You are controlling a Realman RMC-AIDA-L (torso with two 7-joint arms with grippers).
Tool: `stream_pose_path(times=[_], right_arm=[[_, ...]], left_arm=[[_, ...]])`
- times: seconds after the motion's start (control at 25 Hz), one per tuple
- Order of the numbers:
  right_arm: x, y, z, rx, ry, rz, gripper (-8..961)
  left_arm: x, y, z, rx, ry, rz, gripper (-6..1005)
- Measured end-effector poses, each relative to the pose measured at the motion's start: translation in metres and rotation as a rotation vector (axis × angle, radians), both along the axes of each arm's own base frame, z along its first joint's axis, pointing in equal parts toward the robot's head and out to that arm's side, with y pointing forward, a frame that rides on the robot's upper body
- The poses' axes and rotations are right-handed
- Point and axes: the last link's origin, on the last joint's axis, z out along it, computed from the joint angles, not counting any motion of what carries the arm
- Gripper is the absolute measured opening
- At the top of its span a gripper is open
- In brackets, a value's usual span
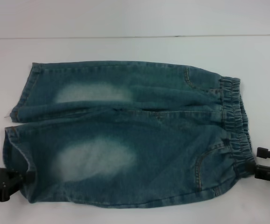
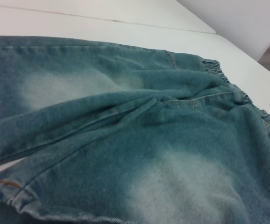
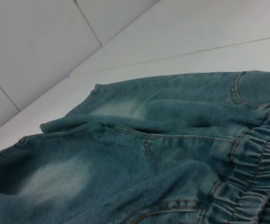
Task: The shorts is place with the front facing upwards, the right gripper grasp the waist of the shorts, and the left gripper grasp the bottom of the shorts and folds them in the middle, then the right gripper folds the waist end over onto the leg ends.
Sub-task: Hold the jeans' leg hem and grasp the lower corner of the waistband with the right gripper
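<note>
Blue-green denim shorts lie flat with an end effector at each end.

The blue-green washed denim shorts (image 1: 125, 135) with two pale patches are spread across the middle of the white worktop (image 1: 125, 46). The puckered stretchy waist (image 1: 235, 123) is at the right of the frame and the flat stitched leg ends (image 1: 16, 135) are at the left. The black left end effector (image 1: 25, 177) touches the leg hem at the lower left. The black right end effector (image 1: 255, 168) touches the waist at the lower right. The left one is closed and the right one is open.
</note>
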Motion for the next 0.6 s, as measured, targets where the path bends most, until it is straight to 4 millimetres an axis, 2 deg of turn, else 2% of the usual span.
stream_pose_path(times=[0.6], right_arm=[[-0.005,0.016,-0.007,-0.056,-0.045,-0.001,915]], left_arm=[[0.002,0.003,-0.002,-0.001,0.003,-0.006,-2]])
